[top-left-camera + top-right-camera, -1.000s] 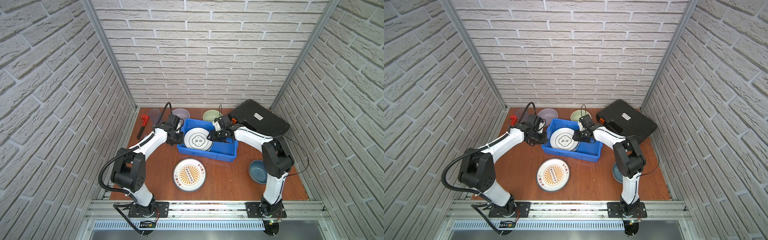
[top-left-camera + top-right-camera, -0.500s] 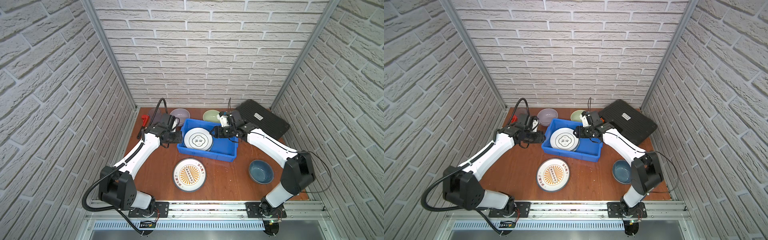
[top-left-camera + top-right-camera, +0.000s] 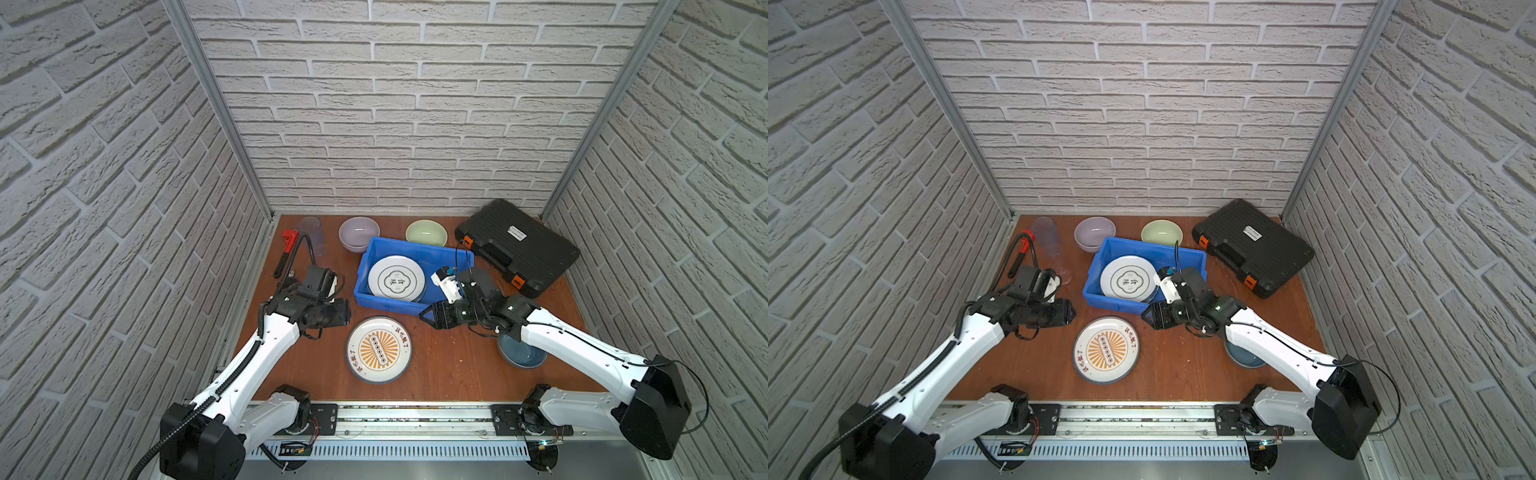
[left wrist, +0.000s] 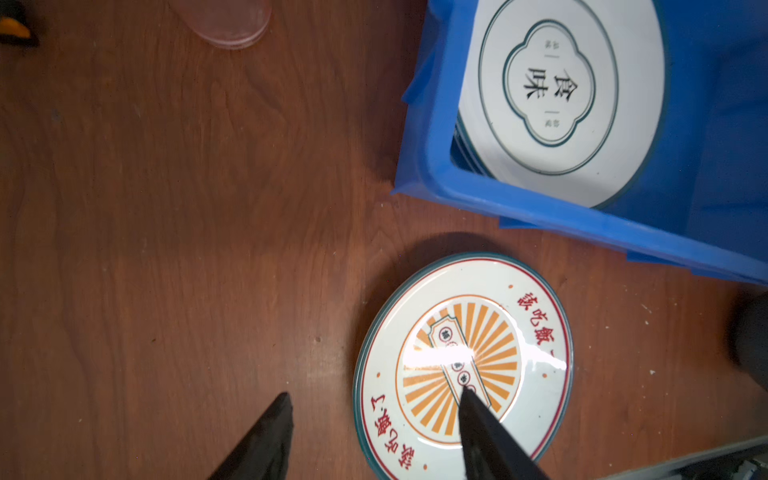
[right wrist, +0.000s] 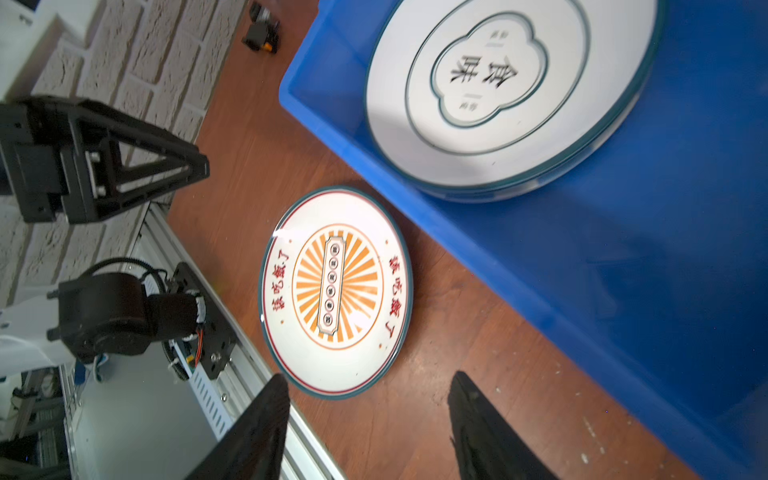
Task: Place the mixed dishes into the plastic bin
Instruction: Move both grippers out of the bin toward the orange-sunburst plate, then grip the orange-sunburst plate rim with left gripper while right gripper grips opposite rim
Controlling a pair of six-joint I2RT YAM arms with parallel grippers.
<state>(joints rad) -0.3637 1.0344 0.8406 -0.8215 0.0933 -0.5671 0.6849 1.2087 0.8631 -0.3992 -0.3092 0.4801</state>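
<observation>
At the far left a wrench point(image 3: 284, 253) and a tumbler point(image 3: 311, 235) stand untouched. The left tool point(image 3: 348, 312), released and empty, has been drawn back from the bin point(image 3: 415, 245) to the left of the sunburst plate point(image 3: 379, 349), which lies on the surface point(image 3: 449, 374) just near of the bin. The lettered plate point(image 3: 397, 278) has been set inside the bin, on another plate. The right tool point(image 3: 424, 316), jaws apart and empty, has likewise been withdrawn to the sunburst plate's right. One delivery is judged done. The sunburst plate seems next, and the lilac bowl point(image 3: 359, 232), green bowl point(image 3: 426, 232) and blue-grey bowl point(image 3: 521, 357) remain outside.
</observation>
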